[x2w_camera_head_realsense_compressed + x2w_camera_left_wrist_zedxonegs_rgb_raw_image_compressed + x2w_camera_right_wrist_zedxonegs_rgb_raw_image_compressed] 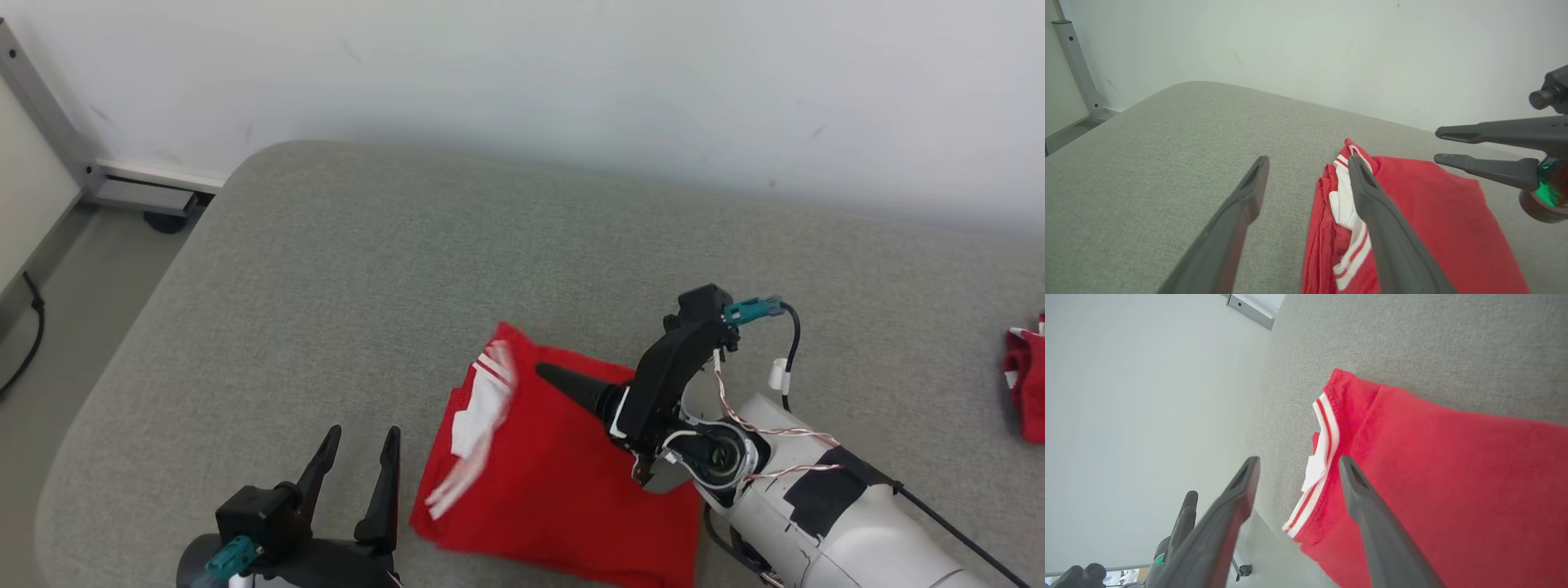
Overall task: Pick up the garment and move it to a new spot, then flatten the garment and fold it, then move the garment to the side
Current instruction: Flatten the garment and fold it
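The garment point(555, 482) is red with white striped trim and lies folded on the grey cushioned surface point(343, 269), near its front edge. It also appears in the left wrist view point(1433, 204) and the right wrist view point(1453, 477). My right gripper point(547, 371) hovers just above the garment's upper part, pointing left, its fingers point(1298, 461) apart with nothing between them; the left wrist view shows it from the side point(1438, 145). My left gripper point(363, 437) stands open just left of the garment's trimmed edge point(1307, 163), empty.
Another red and white cloth point(1024, 384) lies at the surface's far right edge. A pale wall point(571, 73) runs behind. To the left the surface drops to the floor, where a metal frame point(57, 122) and a black cable point(33, 327) sit.
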Robot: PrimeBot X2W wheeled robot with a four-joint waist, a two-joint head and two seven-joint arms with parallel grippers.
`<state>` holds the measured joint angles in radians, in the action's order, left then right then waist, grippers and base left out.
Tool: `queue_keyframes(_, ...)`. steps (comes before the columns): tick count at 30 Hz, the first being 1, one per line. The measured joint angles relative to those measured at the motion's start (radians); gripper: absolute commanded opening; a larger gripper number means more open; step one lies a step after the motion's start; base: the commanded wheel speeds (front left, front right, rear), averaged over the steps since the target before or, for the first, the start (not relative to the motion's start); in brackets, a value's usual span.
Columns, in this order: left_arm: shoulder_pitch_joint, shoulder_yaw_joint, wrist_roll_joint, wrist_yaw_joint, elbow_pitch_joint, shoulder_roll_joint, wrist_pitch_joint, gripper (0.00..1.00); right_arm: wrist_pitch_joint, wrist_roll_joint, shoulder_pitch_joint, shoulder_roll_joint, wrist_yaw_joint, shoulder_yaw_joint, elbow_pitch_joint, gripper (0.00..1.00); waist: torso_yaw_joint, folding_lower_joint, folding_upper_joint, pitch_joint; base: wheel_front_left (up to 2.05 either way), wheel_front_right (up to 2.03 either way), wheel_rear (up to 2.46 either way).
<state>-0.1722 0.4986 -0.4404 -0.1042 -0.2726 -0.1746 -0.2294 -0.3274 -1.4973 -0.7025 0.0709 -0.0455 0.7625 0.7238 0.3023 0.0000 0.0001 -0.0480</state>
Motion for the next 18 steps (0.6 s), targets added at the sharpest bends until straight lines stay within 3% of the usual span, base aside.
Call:
queue_keyframes(5, 0.001, -0.001, 0.0, 0.0, -0.002, -0.002, 0.0, 1.0, 0.035, 0.015, -0.005, 0.015, -0.016, -0.011, 0.014, 1.0, -0.024, 0.0, -0.0001, 0.01, 0.0, 0.0, 0.0)
queue_keyframes(11, 0.006, -0.001, 0.003, 0.0, 0.001, -0.015, -0.001, 1.0, 0.082, 0.141, -0.001, 0.137, -0.016, 0.049, 0.027, 1.0, -0.056, -0.0002, 0.0, 0.022, 0.0, 0.0, 0.0)
queue_keyframes(18, 0.028, -0.004, 0.038, -0.002, 0.009, -0.033, -0.002, 1.0, 0.083, 0.222, 0.019, 0.184, 0.003, 0.122, 0.044, 1.0, -0.094, -0.0001, -0.0001, 0.033, 0.0, 0.0, 0.0)
